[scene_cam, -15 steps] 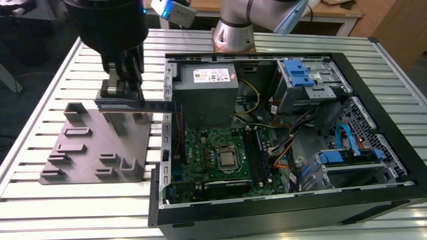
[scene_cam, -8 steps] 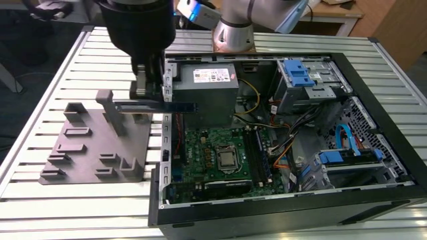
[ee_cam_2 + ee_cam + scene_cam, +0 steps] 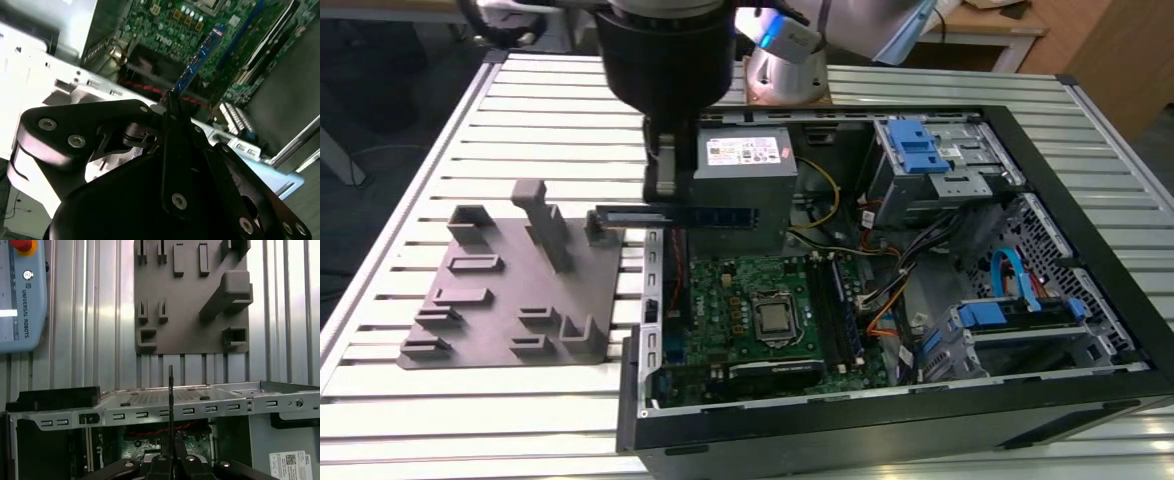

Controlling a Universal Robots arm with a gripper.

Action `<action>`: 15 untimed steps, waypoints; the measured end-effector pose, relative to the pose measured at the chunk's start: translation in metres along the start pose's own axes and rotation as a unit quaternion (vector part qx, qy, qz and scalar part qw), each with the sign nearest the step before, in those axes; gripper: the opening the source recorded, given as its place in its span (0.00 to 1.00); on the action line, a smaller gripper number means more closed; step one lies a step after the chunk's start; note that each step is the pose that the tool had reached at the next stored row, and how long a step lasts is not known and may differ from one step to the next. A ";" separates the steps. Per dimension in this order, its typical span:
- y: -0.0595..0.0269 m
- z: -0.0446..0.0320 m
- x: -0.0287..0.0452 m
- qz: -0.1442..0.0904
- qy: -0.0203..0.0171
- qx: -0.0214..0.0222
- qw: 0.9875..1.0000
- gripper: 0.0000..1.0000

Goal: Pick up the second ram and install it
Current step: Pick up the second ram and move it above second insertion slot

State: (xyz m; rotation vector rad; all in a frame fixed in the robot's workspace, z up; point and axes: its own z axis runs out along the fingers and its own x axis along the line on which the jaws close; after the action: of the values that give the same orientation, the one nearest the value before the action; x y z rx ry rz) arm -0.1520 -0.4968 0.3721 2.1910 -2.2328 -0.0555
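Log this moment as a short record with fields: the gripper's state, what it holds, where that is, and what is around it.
gripper: black gripper, shut on the stick
held item: thin, flat dark greenish-blue circuit-board stick, gripped near its middle
position: in the air at the edge of the open black computer case, not yet in a slot
below: green motherboard inside the case
beside: grey moulded fixture plate, at the exterior view's left of the case
surface: slatted metal table

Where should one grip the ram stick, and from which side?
Probably its two flat faces, from above, as the gripper holds the second ram now: the stick is thin and stands on edge, so only the faces offer broad hold.
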 end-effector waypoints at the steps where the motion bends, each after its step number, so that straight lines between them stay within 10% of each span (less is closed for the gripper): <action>1: -0.0045 0.0002 -0.0001 0.000 0.000 0.000 1.000 0.13; 15: -0.0686 0.0106 -0.0012 0.000 0.000 -0.005 1.000 0.13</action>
State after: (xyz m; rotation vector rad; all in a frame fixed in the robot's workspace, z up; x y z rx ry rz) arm -0.0838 -0.4967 0.3592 2.1857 -2.2274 -0.0668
